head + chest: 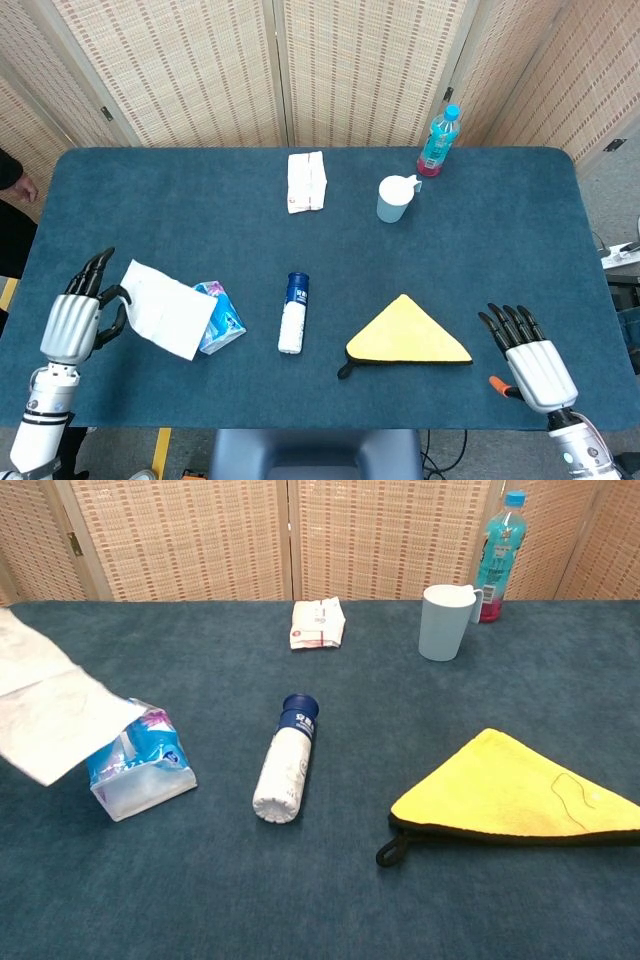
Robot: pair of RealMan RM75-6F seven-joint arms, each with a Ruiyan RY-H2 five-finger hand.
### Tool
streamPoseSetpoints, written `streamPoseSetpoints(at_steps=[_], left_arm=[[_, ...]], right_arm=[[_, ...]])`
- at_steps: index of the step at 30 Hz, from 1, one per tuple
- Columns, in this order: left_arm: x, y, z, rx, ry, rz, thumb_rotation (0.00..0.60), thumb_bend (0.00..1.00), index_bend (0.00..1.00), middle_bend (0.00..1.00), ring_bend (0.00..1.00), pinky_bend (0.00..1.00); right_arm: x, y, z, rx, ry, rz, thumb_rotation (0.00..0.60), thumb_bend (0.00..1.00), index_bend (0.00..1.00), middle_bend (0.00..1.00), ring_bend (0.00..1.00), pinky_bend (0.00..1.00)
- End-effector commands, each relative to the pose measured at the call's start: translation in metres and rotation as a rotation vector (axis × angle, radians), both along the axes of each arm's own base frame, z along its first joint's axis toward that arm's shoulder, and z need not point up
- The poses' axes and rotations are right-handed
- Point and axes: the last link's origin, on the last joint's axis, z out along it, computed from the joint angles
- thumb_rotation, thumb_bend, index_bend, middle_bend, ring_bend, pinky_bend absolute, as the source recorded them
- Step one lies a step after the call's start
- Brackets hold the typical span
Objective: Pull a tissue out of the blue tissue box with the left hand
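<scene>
Holding a white tissue (165,321) by its left edge, the left hand (75,320) pinches it at the table's (330,250) front-left, fingers curled onto the sheet. The tissue hangs open, wide and flat, its far corner overlapping the blue tissue box (222,320), which lies tilted beside the white bottle (293,313). The right hand (530,358) rests front-right, fingers straight and slightly apart.

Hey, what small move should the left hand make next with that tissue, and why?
Probably draw the left hand a little farther from the blue tissue box. It holds the tissue spread out, but the tissue's far edge overlaps the box, so whether it is free is unclear.
</scene>
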Motion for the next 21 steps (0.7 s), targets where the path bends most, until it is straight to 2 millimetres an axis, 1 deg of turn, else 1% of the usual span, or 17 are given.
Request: streamPoseSetpoints(at_steps=[1, 4, 6, 7, 8, 10, 11, 13, 15, 21], left_arm=[[-0.012, -0.016, -0.007, 0.002, -0.03, 0.03, 0.6, 0.59, 0.49, 0.03, 0.05, 0.22], [-0.016, -0.027, -0.009, 0.012, -0.032, 0.036, 0.6, 0.56, 0.42, 0.02, 0.04, 0.21], [-0.018, -0.032, -0.009, -0.002, -0.018, 0.052, 0.6, 0.5, 0.32, 0.0, 0.01, 0.19], [-0.019, -0.034, -0.008, -0.008, -0.011, 0.06, 0.6, 0.45, 0.23, 0.0, 0.0, 0.17], [-0.018, -0.036, -0.005, -0.01, -0.012, 0.067, 0.6, 0.43, 0.2, 0.0, 0.0, 0.16], [-0.017, -0.04, -0.003, -0.014, -0.009, 0.071, 0.6, 0.35, 0.07, 0.0, 0.0, 0.13], [-0.018, -0.043, -0.001, -0.017, -0.001, 0.073, 0.6, 0.34, 0.03, 0.0, 0.0, 0.12], [-0.018, -0.047, 0.002, -0.014, 0.011, 0.076, 0.6, 0.31, 0.0, 0.0, 0.0, 0.1], [-0.017, -0.051, 0.005, -0.012, 0.013, 0.076, 0.6, 0.29, 0.0, 0.0, 0.0, 0.09], [-0.013, -0.056, 0.011, -0.005, 0.014, 0.068, 0.6, 0.28, 0.0, 0.0, 0.0, 0.07]], right_arm=[[0.0, 0.0, -0.001, 0.002, 0.002, -0.002, 0.6, 0.0, 0.0, 0.0, 0.0, 0.0], [-0.001, -0.001, -0.002, 0.004, 0.007, -0.004, 0.6, 0.0, 0.0, 0.0, 0.0, 0.0], [-0.001, -0.001, -0.002, 0.004, 0.007, -0.004, 0.6, 0.0, 0.0, 0.0, 0.0, 0.0], [0.0, -0.001, -0.002, 0.002, 0.007, -0.004, 0.6, 0.0, 0.0, 0.0, 0.0, 0.0], [0.0, 0.0, -0.002, 0.001, 0.006, -0.004, 0.6, 0.0, 0.0, 0.0, 0.0, 0.0], [0.0, 0.0, -0.001, -0.001, 0.004, -0.002, 0.6, 0.0, 0.0, 0.0, 0.0, 0.0], [0.0, 0.0, -0.001, -0.003, 0.003, 0.0, 0.6, 0.0, 0.0, 0.0, 0.0, 0.0], [0.0, 0.0, 0.0, -0.004, 0.003, 0.001, 0.6, 0.0, 0.0, 0.0, 0.0, 0.0], [0.0, 0.001, -0.001, -0.001, 0.006, 0.002, 0.6, 0.0, 0.0, 0.0, 0.0, 0.0], [0.0, 0.001, -0.003, 0.004, 0.012, 0.003, 0.6, 0.0, 0.0, 0.0, 0.0, 0.0]])
